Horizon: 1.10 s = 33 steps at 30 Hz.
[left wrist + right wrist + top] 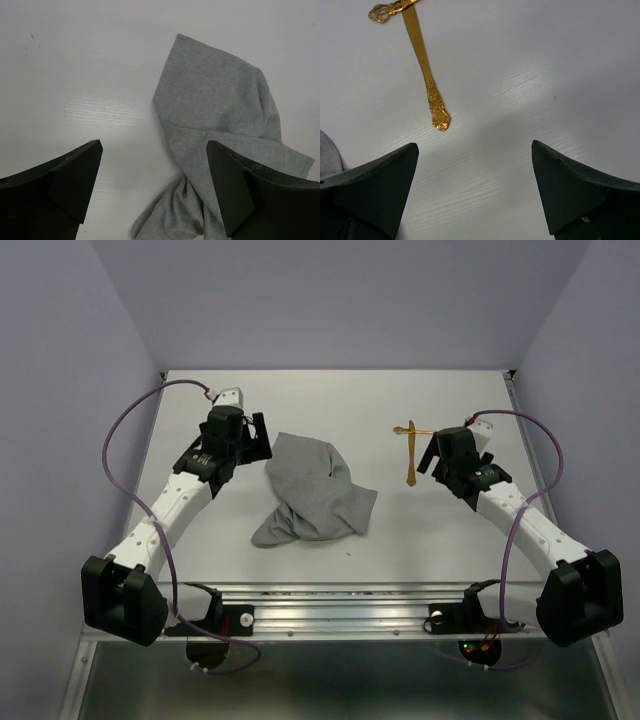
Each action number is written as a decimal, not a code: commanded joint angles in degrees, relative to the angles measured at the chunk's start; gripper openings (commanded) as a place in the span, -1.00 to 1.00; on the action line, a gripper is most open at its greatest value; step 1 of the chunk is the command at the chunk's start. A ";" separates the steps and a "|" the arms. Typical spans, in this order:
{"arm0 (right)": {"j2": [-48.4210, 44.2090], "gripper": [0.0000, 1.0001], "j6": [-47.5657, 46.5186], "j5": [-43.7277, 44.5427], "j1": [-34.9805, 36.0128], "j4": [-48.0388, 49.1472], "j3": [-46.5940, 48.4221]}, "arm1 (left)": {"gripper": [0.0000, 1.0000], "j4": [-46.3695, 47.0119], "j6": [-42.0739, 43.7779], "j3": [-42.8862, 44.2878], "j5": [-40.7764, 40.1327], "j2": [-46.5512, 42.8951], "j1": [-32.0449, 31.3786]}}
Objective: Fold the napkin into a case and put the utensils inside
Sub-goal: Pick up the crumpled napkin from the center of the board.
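Overhead; wrist-cams close above napkin [315,495], utensils [411,455]

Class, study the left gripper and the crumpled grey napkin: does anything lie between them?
Nothing visible does. The left gripper hangs open at the left edge of the napkin, with only bare table around it. The golden utensils lie off to the napkin's right, by the right gripper.

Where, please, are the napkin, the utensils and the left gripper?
napkin [315,495]: top external view, middle of the crumpled cloth.
utensils [410,455]: top external view, shaft of one piece.
left gripper [153,144]: left wrist view, midway between its open fingertips.
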 commanded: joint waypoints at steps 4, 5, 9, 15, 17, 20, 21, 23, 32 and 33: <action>-0.94 1.00 -0.12 -1.06 0.22 2.77 -0.25 | 0.97 7.17 1.13 0.27 -0.26 -9.75 -0.16; -0.94 1.00 -0.64 -1.68 0.22 3.29 -0.34 | 0.97 8.06 0.08 -1.31 -0.26 -10.45 -0.16; -0.76 1.00 -1.53 -4.93 0.22 4.44 -0.51 | 0.97 6.32 -2.82 -1.50 -0.18 -9.42 -0.16; -2.52 1.00 -1.44 -9.41 0.22 6.64 -2.71 | 0.91 3.76 -9.40 -6.48 7.82 -5.37 -1.29; -2.52 1.00 -1.35 -10.65 0.22 7.52 -3.41 | 0.80 3.50 -11.95 -8.87 6.07 -5.28 -2.87; -1.65 1.00 -1.00 -11.79 0.22 7.52 -3.06 | 0.63 1.40 -17.66 -12.91 0.65 -5.10 -7.44; -1.55 1.00 -1.00 -12.23 0.22 7.52 -2.89 | 0.58 0.26 -19.59 -13.44 -0.95 -5.10 -8.32; -1.20 1.00 -1.17 -12.84 0.22 7.95 -2.62 | 0.53 -3.61 -26.77 -15.02 -5.51 -5.45 -10.95; 0.81 1.00 -1.88 -21.46 3.20 13.05 -4.38 | 0.54 -0.10 -30.61 -16.27 -8.87 -5.73 -12.03; 1.60 1.00 -1.88 -21.81 5.03 13.14 -4.03 | 0.54 -0.19 -28.69 -12.96 -8.88 -3.19 -10.19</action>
